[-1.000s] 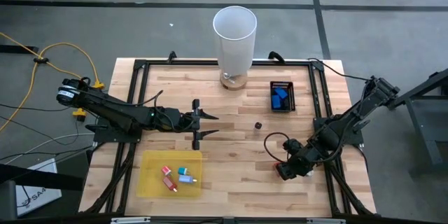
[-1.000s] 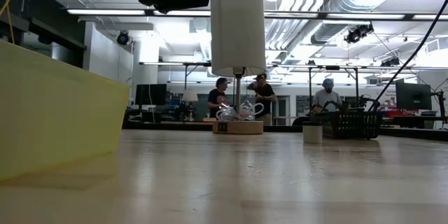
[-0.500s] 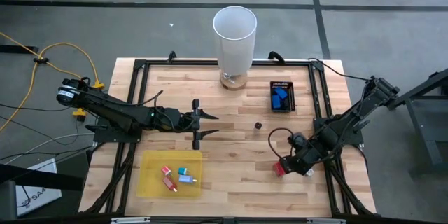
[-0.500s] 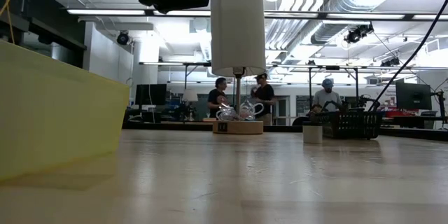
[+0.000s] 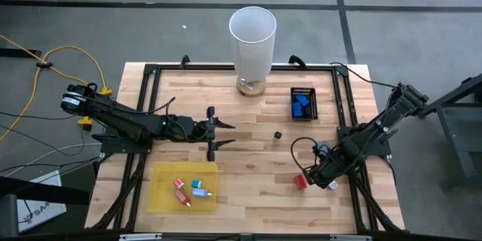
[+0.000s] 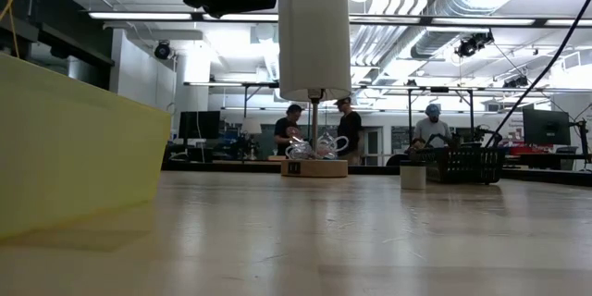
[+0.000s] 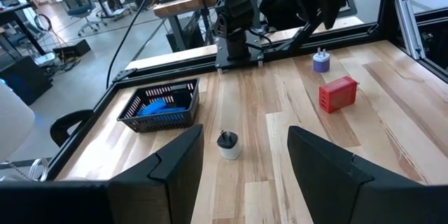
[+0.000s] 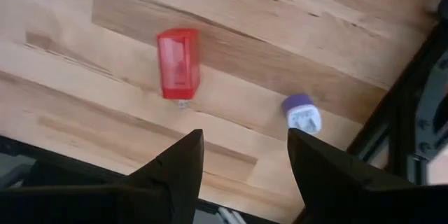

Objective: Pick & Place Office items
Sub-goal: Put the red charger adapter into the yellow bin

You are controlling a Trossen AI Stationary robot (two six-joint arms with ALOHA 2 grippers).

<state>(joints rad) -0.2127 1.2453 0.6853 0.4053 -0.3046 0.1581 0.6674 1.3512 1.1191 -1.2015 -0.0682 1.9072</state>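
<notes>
A red block and a small purple-and-white piece lie on the wood near the table's right near corner. My right gripper hovers open above and beside them, touching neither. My left gripper waits open over the table's middle left; its wrist view shows a whitish round piece with a dark top standing ahead of it. Red, pink and teal pieces lie in the yellow tray. Blue pieces sit in the black basket.
A tall white cylinder stands on a wooden base at the far edge's middle. A black frame runs along the table's sides. Bare wood lies between tray and red block. People stand in the room beyond the table.
My right gripper has drawn back from over the red block, toward the table's right edge. The block, covered by the gripper a second ago, now lies in plain sight on the wood. My left arm has kept still.
</notes>
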